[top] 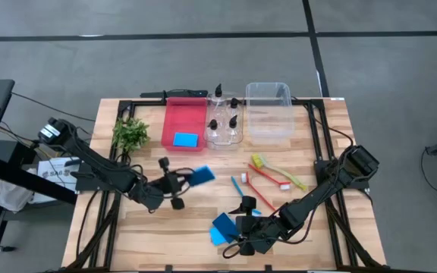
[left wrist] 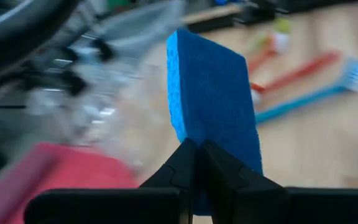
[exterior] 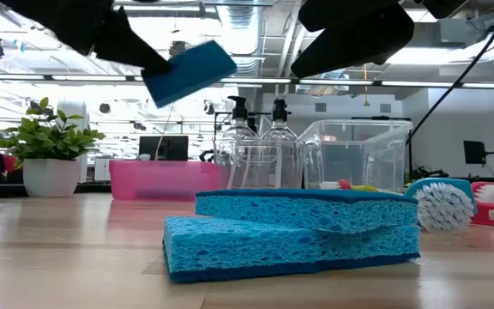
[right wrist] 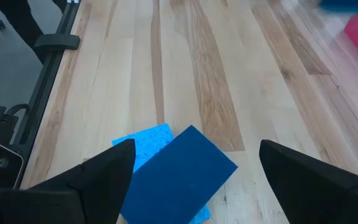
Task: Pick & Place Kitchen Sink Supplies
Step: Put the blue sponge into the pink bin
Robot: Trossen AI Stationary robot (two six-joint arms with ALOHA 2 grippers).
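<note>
My left gripper is shut on a blue sponge that is raised over the middle of the table; in the low view that sponge hangs high and tilted. Near the front edge a dark blue sponge lies flat on top of a light blue sponge. My right gripper hovers open above this pair, touching nothing. Another light blue sponge lies in the red bin. Several pump bottles stand in a clear bin. Yellow-green, red and blue brushes lie on the table. My left gripper pinches the blue sponge at its near end between the two fingers. The fingers come from the table's left, nearly level. The sponge sticks out beyond the fingertips, tilted and lifted clear of the table.
A small potted plant stands at the back left beside the red bin. An empty clear bin stands at the back right. Bare wood lies between the left gripper and the bins.
</note>
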